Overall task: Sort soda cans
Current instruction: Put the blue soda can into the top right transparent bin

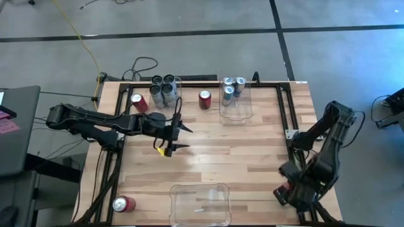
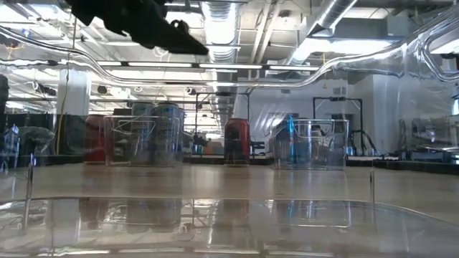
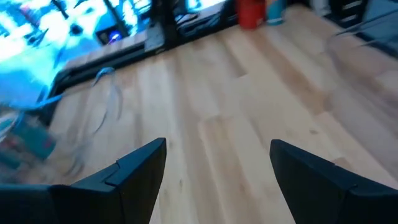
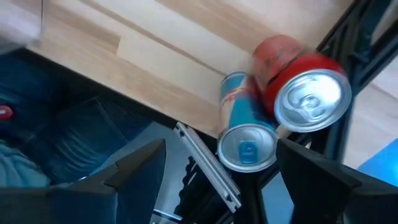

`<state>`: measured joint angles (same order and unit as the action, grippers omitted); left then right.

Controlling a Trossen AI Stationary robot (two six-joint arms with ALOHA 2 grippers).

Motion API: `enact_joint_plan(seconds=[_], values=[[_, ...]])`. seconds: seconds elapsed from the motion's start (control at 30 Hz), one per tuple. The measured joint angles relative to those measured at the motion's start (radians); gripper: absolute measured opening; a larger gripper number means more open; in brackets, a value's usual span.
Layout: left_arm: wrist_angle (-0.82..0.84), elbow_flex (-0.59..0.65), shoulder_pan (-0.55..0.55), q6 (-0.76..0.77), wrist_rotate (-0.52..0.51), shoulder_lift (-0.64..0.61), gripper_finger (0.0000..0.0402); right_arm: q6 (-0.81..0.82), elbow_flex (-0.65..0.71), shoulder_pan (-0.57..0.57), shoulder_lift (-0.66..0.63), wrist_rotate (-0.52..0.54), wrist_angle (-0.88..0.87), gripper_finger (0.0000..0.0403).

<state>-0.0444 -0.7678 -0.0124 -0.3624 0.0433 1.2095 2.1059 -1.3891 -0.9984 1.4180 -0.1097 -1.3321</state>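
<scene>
Hovering above the table's (image 1: pixel 252 157) middle, the left gripper (image 1: pixel 180 137) has its fingers spread and empty. Grey cans (image 1: pixel 163 89) sit in a clear bin (image 1: pixel 177 82) at 11 o'clock, blue-silver cans (image 1: pixel 232 87) in another bin (image 1: pixel 245 108) at 1 o'clock — one red can (image 1: pixel 204 99) upright between them, another (image 1: pixel 139 102) beside the grey group, a third (image 1: pixel 124 203) at 7 o'clock. The right gripper (image 4: pixel 221 165) is moving at 4 o'clock, fingers apart, near two more cans (image 4: pixel 273 106)
</scene>
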Motion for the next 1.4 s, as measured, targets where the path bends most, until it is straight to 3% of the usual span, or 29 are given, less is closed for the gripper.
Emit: enact_joint_plan(seconds=[0.17, 0.37, 0.67, 1.4], values=[[-0.04, -0.009, 0.0, -0.057, 0.089, 0.0, 0.0284, 0.0, 0.0, -0.017, 0.047, -0.036, 0.011, 0.0322], [-0.083, -0.009, 0.0, -0.113, 0.092, 0.0, 0.0284, 0.092, 0.0, -0.014, 0.063, -0.204, 0.059, 0.0327], [-0.136, -0.009, 0.0, -0.177, 0.092, 0.0, 0.0284, 0.144, 0.003, -0.003, 0.11, -0.206, 0.099, 0.0394], [-0.147, -0.009, 0.001, -0.185, 0.093, 0.0, 0.0284, 0.152, 0.005, -0.021, 0.162, -0.175, -0.011, 0.04]])
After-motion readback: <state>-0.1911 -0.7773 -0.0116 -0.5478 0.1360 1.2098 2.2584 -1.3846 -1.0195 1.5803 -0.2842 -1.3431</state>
